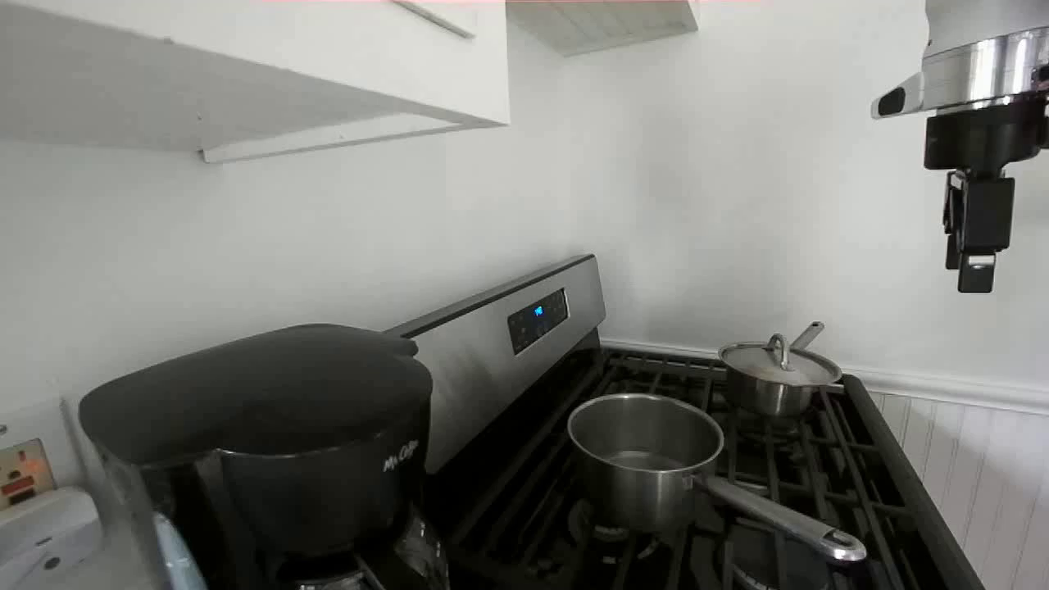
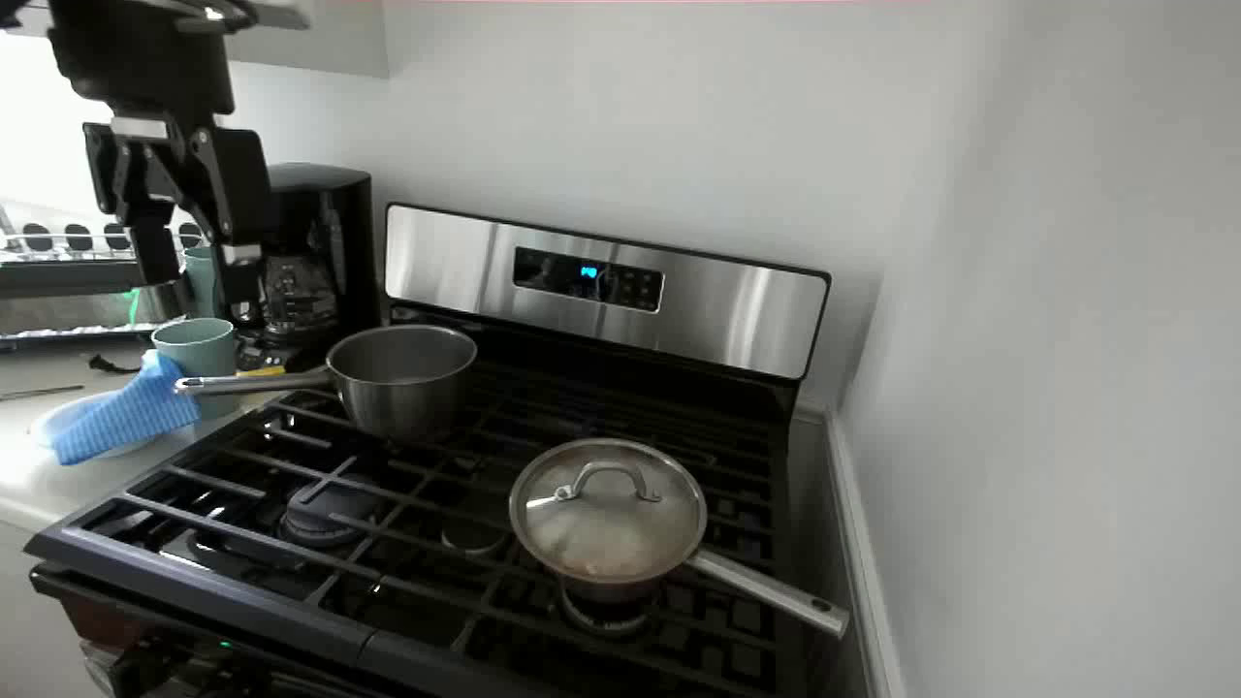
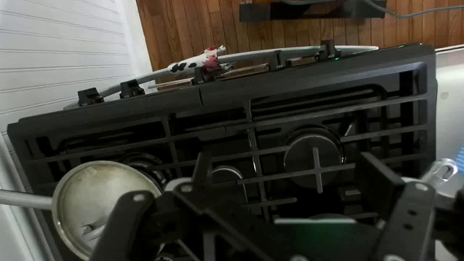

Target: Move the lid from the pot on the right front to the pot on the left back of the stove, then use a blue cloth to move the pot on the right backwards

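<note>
In an exterior view, the gripper (image 2: 199, 276) hangs at upper left, fingers apart; the lid (image 2: 609, 519) covers a pot (image 2: 756, 586) at lower centre, the cloth (image 2: 126, 412) sits at left.

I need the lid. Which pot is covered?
The pot farther from the coffee maker: a lid sits on it, while the other pot stands uncovered.

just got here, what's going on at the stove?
The robot gripper hangs open and empty above the stove. The lid is on the right-front pot, while the left-back pot stands uncovered. The blue cloth is off the stove, over at the counter on its left. So the lid transfer isn't done, and nothing is being handled right now.
</note>
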